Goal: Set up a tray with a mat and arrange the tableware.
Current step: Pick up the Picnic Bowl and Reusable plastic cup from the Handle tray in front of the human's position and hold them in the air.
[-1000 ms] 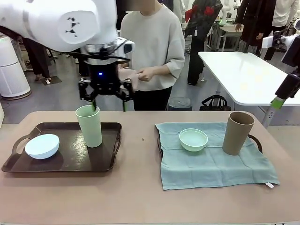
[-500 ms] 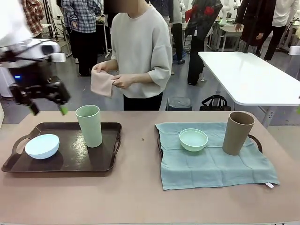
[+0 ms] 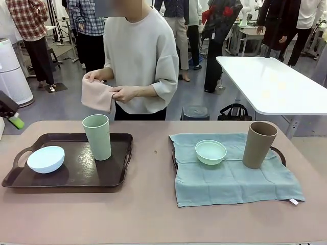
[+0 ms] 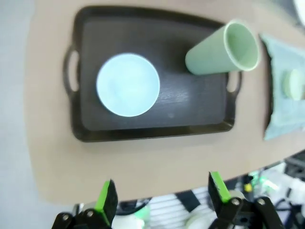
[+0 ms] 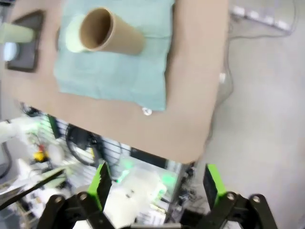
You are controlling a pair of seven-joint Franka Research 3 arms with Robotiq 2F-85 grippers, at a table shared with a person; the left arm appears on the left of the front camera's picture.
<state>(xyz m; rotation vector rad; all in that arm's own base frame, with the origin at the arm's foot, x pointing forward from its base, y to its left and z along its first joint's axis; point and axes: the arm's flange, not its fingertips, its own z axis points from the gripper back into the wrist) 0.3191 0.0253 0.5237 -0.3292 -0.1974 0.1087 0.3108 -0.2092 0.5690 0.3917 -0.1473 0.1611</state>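
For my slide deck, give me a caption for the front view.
Person holding pink cloth behind bare tray and mat, each with a bowl and cup.

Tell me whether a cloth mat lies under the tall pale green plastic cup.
No: the tall pale green plastic cup stands directly on the bare dark brown handled tray, with no cloth beneath it.

Green cup (image 3: 97, 137), blue bowl (image 3: 46, 158) on tray (image 3: 76, 176)

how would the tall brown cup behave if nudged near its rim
The brown cup is tall and narrower at its base, so it probably tips rather than slides. The teal cloth under it would likely bunch. Matte and empty, it seems light.
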